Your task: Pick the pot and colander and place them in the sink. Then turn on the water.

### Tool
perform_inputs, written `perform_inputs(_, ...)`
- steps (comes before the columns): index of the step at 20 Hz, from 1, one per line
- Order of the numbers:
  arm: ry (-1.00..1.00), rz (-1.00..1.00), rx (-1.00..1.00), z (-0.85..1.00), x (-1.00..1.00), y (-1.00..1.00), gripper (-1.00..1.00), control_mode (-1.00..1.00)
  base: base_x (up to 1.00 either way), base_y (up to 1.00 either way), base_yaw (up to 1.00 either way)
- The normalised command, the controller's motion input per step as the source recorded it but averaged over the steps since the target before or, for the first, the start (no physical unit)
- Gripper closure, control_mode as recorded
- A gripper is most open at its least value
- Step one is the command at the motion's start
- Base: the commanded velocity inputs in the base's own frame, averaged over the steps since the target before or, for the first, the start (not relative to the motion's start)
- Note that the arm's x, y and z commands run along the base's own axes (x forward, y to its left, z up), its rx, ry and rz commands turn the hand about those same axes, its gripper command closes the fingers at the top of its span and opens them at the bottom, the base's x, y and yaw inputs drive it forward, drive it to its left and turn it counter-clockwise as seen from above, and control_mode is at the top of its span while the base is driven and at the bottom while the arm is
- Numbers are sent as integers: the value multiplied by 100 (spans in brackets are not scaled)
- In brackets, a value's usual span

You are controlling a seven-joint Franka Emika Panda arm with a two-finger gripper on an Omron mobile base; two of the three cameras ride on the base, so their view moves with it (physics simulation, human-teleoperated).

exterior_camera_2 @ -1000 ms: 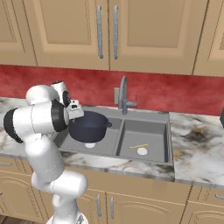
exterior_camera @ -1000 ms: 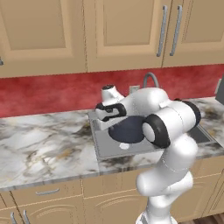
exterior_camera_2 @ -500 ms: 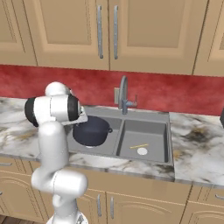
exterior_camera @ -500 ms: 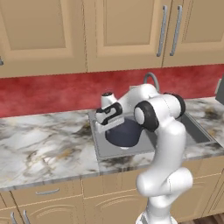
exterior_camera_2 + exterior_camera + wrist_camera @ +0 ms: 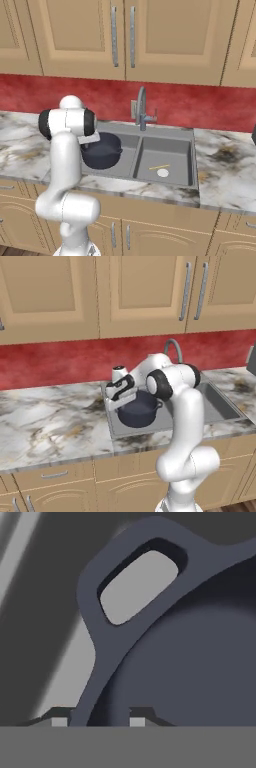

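Observation:
The dark navy pot (image 5: pixel 140 409) (image 5: pixel 102 150) sits upright in the left basin of the grey double sink (image 5: pixel 221 404) (image 5: pixel 168 149). My gripper (image 5: pixel 116 403) hangs at the pot's left rim, next to a loop handle. In the hand view the pot (image 5: pixel 200 662) is very close, and its rim runs between my gripper's (image 5: pixel 98 719) fingertips (image 5: pixel 138 720). The jaws stand apart, with a gap on the right side of the rim, so they are open. The colander and the water are out of view.
A tall grey gooseneck faucet (image 5: pixel 173 349) (image 5: pixel 141 107) rises behind the sink's divider. The right basin holds a round drain (image 5: pixel 162 173) and a thin yellowish stick (image 5: pixel 159 167). Marble counter (image 5: pixel 50 421) spreads left, a red backsplash and wooden cabinets stand behind.
My arm has swung its elbow up and back while the hand stayed at the pot's rim. The pot rests a little lower in the basin. The jaws have widened.

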Motion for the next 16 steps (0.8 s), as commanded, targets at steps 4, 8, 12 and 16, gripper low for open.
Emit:
perform_inputs(4, 0, 0, 7, -9, 33, -1, 100, -100, 0, 0, 0)
perform_inputs(8, 0, -1, 9, 13, -4, -9, -100, -100, 0, 0, 0)
perform_inputs(12, -13, -9, 8, 65, -68, -27, -100, -100, 0, 0, 0)
perform_inputs(16, -26, -14, 1, 99, -91, -31, -100, -100, 0, 0, 0)
